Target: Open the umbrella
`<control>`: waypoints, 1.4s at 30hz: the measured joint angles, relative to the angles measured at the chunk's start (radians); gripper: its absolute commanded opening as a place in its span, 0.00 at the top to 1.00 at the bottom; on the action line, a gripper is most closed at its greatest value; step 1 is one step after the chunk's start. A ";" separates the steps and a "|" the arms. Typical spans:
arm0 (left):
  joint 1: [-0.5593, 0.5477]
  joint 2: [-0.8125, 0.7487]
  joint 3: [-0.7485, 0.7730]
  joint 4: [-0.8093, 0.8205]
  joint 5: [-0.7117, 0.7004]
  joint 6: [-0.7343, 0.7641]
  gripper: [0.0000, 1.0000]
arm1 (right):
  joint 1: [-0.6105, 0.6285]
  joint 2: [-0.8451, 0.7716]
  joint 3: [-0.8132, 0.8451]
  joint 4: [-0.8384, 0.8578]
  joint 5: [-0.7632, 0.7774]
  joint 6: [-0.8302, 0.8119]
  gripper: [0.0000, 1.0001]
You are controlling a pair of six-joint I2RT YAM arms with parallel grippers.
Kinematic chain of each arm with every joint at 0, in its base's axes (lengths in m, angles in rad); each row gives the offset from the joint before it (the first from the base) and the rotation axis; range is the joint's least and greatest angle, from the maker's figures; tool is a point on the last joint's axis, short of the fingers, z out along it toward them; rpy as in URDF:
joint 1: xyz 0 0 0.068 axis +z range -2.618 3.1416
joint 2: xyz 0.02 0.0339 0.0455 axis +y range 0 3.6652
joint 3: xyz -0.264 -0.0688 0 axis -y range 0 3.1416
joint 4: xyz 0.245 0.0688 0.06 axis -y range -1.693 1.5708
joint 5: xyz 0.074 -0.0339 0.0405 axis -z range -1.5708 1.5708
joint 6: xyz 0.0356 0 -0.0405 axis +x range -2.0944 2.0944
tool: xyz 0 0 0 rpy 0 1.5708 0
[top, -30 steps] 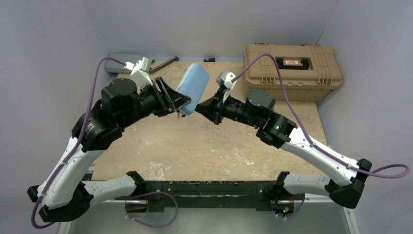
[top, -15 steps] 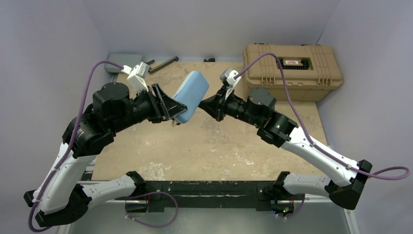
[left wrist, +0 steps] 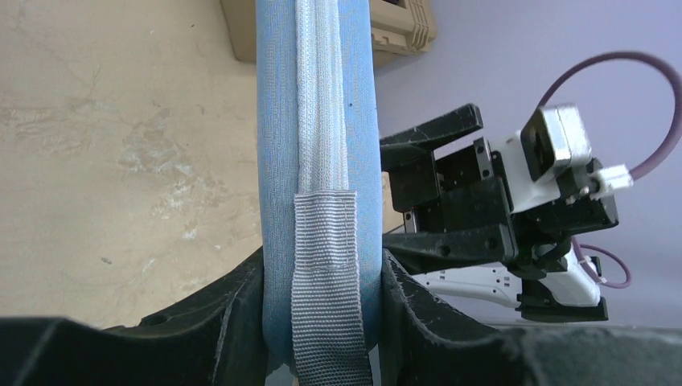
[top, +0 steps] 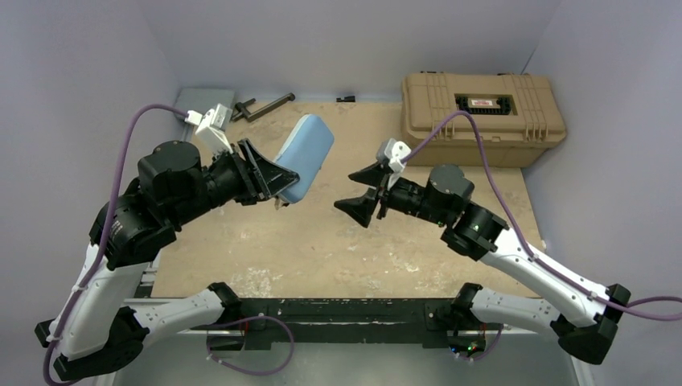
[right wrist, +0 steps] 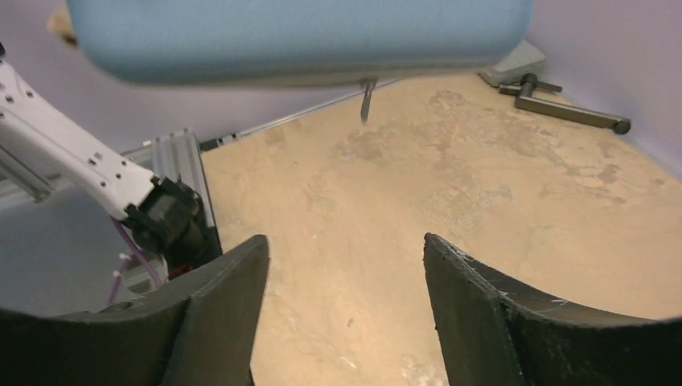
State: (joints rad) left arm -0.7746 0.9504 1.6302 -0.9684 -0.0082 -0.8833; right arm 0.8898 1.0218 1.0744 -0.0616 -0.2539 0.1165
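From above, your left gripper [top: 283, 183] clamps the lower end of the blue pouch [top: 304, 165] and holds it tilted above the table [top: 322, 249]. The right gripper [top: 358, 190] stands wide open and apart from the pouch, with bare tabletop under both. The toolbox [top: 482, 108] sits shut at the far right edge – its contents are hidden.

On the left wrist, the fingers [left wrist: 233, 310] press both sides of the pouch [left wrist: 318, 161] beside its grey strap [left wrist: 326, 281].

On the right wrist, the spread jaws hold nothing. The pouch [right wrist: 297, 36] hangs ahead, its zipper pull [right wrist: 366, 100] dangling.

You cannot tell where the umbrella is – no view shows it.
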 measured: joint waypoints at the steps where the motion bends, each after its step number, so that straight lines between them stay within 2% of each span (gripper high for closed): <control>1: 0.000 0.004 0.006 -0.001 -0.004 0.000 1.00 | 0.000 -0.032 -0.033 0.006 -0.002 -0.023 0.29; 6: 0.000 0.024 0.029 0.001 -0.004 -0.009 1.00 | 0.000 -0.107 -0.106 0.053 -0.002 -0.109 0.33; 18: 0.000 0.044 0.029 0.002 0.033 -0.023 1.00 | 0.000 0.061 -0.085 0.232 0.009 -0.136 0.43; 24: 0.000 0.044 0.028 0.002 0.041 -0.023 1.00 | 0.000 0.085 -0.060 0.288 0.029 -0.135 0.50; 29: 0.000 0.040 0.011 0.023 0.045 -0.023 1.00 | 0.000 0.096 -0.031 0.316 0.031 -0.130 0.65; 33: 0.000 0.039 0.006 0.034 0.045 -0.023 1.00 | -0.002 0.109 -0.022 0.317 0.027 -0.130 0.88; 36: 0.000 0.038 -0.004 0.043 0.046 -0.023 1.00 | -0.002 0.118 -0.022 0.317 0.023 -0.124 0.99; 42: 0.000 0.039 -0.008 0.048 0.046 -0.022 1.00 | -0.002 0.119 -0.022 0.314 0.024 -0.124 1.00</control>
State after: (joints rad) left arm -0.7746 0.9890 1.6226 -0.9207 0.0376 -0.9054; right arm 0.8879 1.1408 1.0527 0.2520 -0.2295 -0.0078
